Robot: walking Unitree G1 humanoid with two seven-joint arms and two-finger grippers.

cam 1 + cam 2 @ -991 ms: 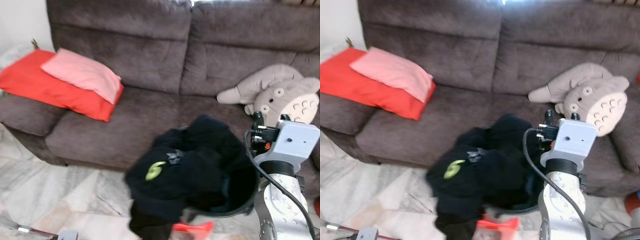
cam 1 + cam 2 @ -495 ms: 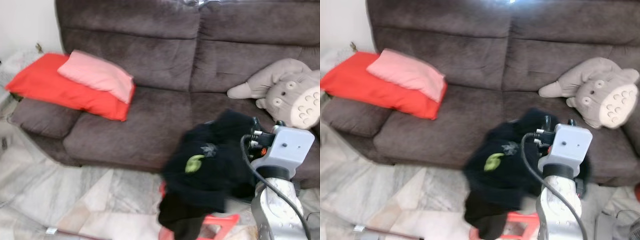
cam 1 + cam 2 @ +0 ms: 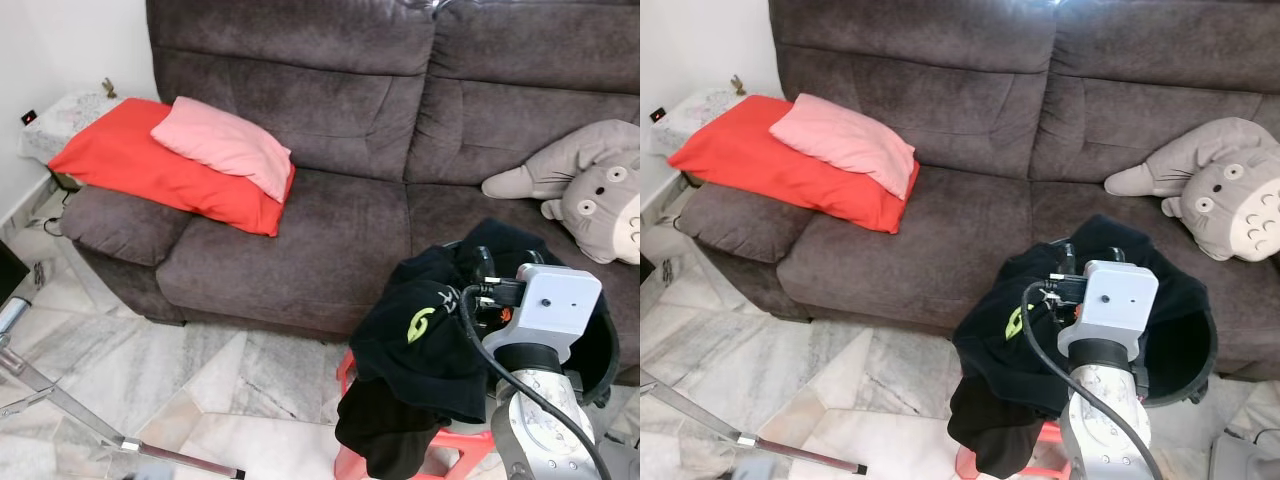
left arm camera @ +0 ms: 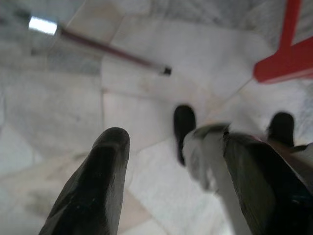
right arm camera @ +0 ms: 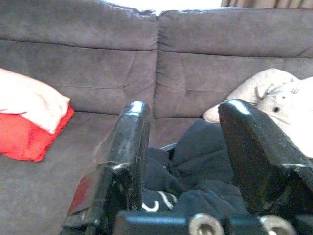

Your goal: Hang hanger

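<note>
A dark brown sofa (image 3: 330, 200) holds a red cushion (image 3: 150, 165), a pink pillow (image 3: 225, 145) and a grey plush toy (image 3: 590, 190), while before it the right tool (image 5: 183, 147), fingers wide apart, hovers over black clothing (image 3: 430, 350) draped from a black basket (image 3: 1185, 350); the left tool (image 4: 171, 161) hangs open above the marble floor (image 4: 73, 107).

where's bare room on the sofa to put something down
Free: the left seat cushion, between the red pillow and the black clothes; also the left armrest. Crowded: the right side, with the basket of clothes, the right claw above it, and the plush toy.
</note>
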